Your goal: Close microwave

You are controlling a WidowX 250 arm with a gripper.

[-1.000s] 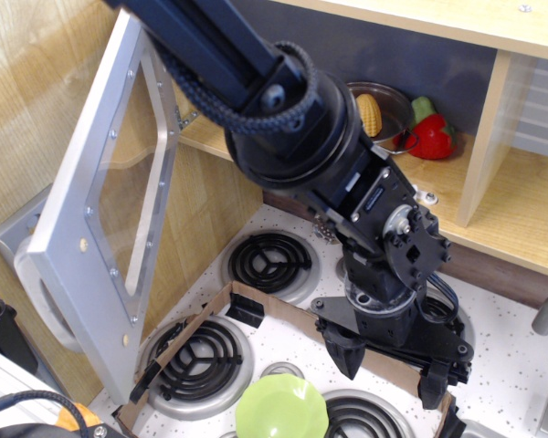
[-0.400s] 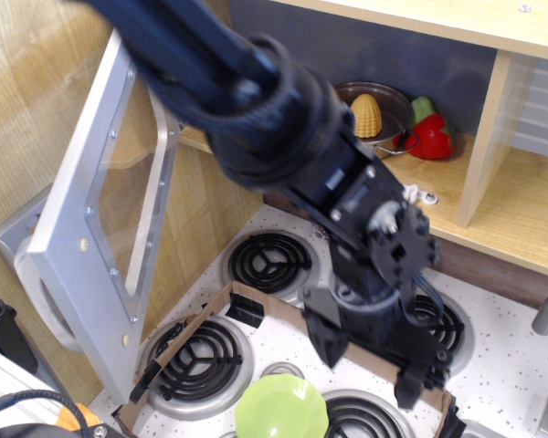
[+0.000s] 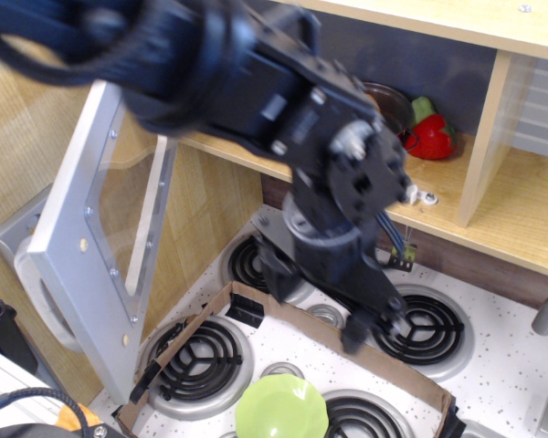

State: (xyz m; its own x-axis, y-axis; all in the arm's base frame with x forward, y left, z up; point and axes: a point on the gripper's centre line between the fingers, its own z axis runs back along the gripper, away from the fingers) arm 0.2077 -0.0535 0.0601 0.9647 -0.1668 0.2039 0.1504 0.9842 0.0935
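Arm (image 3: 256,82) blurred, angled toward 5 o'clock over stove; jaws state cannot be told. Microwave door (image 3: 100,228) swung open at 9 o'clock.

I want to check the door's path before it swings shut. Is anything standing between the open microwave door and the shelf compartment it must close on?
Yes. The robot's arm hangs in front of the compartment opening, right in the swing path of the microwave door. The gripper is blurred, low over the stove burners, apart from the door. Inside, a red pepper lies well back on the shelf.
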